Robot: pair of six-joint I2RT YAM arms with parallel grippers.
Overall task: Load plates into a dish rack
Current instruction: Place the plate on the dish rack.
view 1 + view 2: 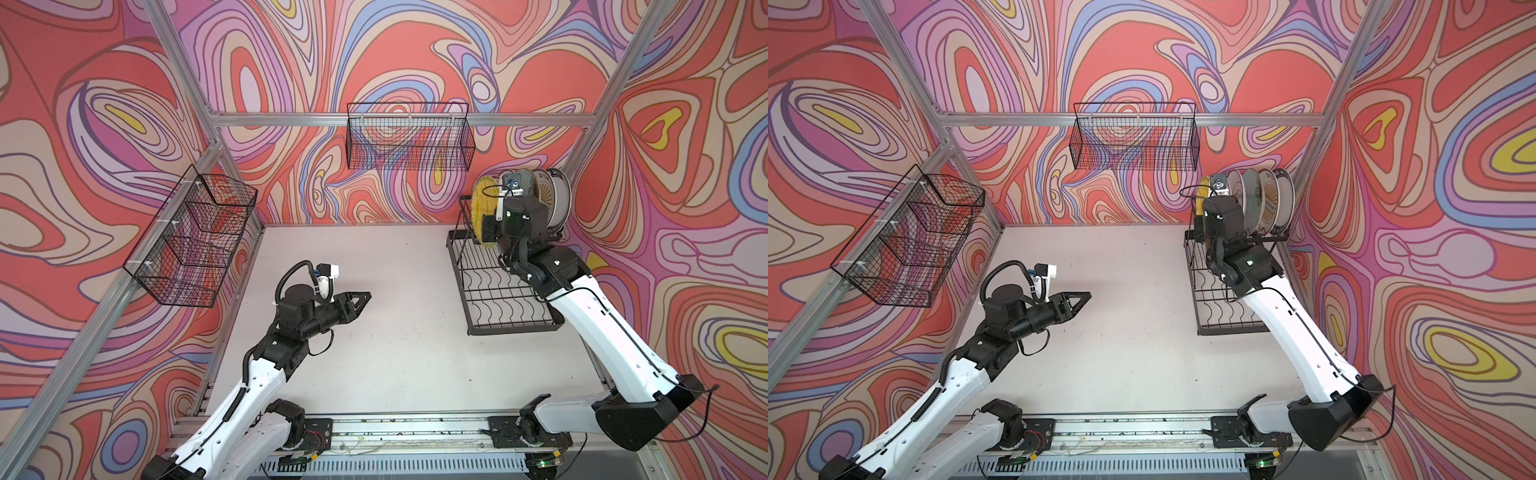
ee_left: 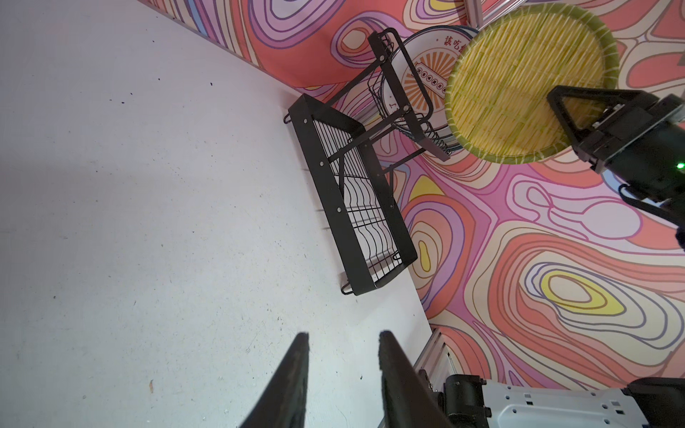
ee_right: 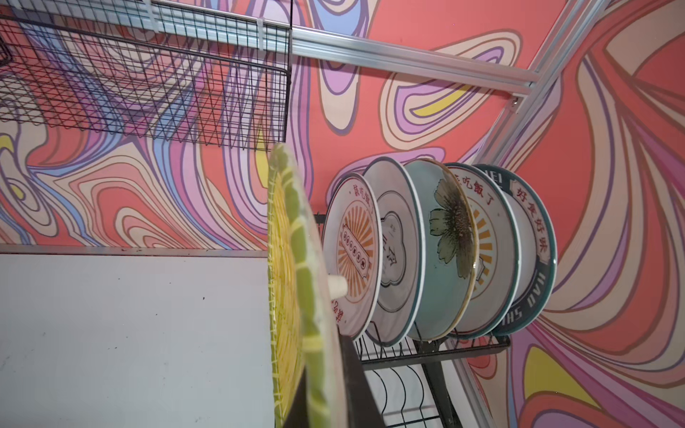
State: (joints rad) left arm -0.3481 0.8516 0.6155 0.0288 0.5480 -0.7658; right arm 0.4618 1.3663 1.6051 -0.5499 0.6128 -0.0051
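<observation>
The dish rack (image 1: 513, 328) is thin black wire w/ wavy slots and stands on the matte white table (image 1: 395, 353) by the right wall. Its raised tier holds five glossy round plates on edge: sunburst plate (image 3: 352, 252), white plate w/ characters (image 3: 396, 255), green flower plate (image 3: 444, 237), 2nd sunburst plate (image 3: 489, 244), lettered-rim plate (image 3: 533, 252). The right gripper (image 2: 561, 109) is clamped on the rim of the yellow striped plate (image 3: 287, 259), which is upright, just beside the sunburst plate; I cannot tell if it is seated. The left gripper (image 2: 343, 337) is partly open, holds nothing, above bare table.

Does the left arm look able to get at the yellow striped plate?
Probably not: the right end effector is shut on the yellow striped plate by the raised tier of the dish rack, and the right arm reaches over the lower tier. The left end effector hovers mid-table.
</observation>
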